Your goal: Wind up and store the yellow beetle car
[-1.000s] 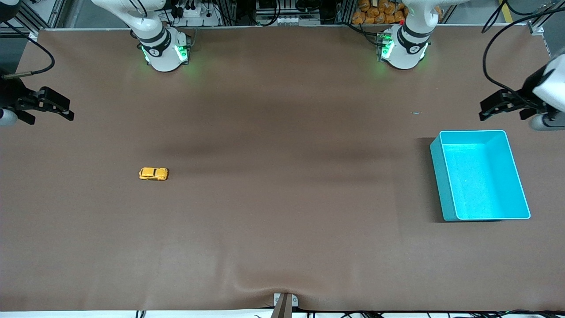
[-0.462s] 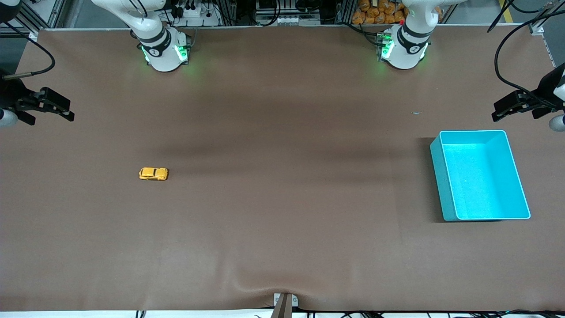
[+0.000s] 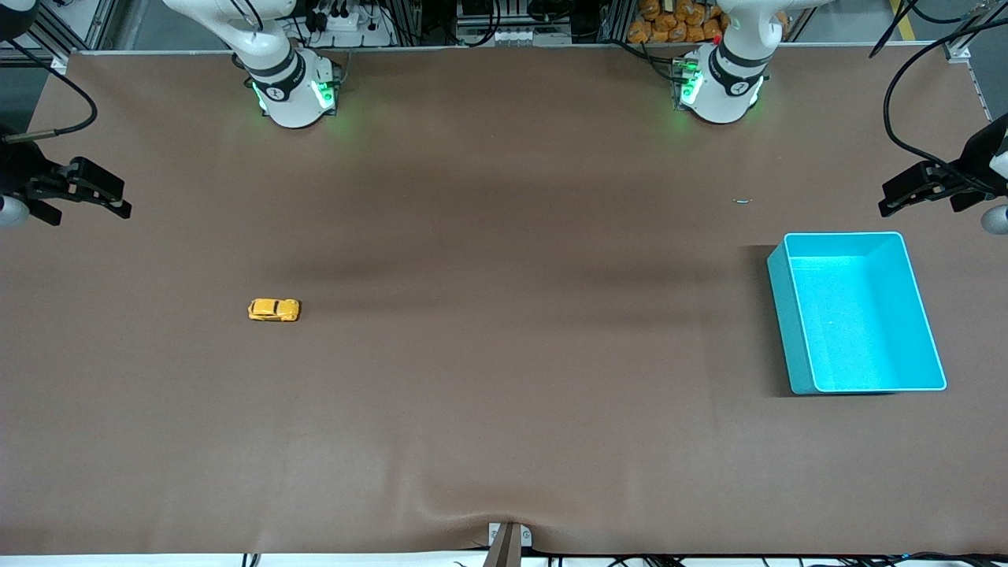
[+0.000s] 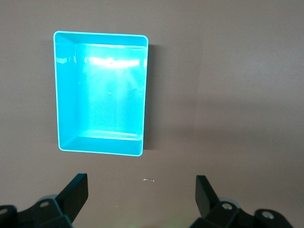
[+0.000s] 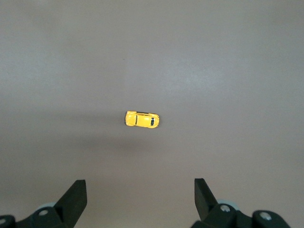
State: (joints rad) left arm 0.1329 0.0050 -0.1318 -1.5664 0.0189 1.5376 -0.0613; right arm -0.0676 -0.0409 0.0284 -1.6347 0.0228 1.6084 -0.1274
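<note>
Yellow beetle car (image 3: pixel 273 309) on bench (image 3: pixel 504 409), well apart from turquoise bin (image 3: pixel 858 315). Right end effector (image 3: pixel 83 193) and left end effector (image 3: pixel 917 189) both released, empty. Risk: tiny, rounded car slipping when pinched.

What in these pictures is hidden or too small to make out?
- Car: any winding part, too small in the front and right wrist views.
- Speck by the bin: too small to identify.
- Left claw and right claw: arms cut off by the front view's edges.
</note>
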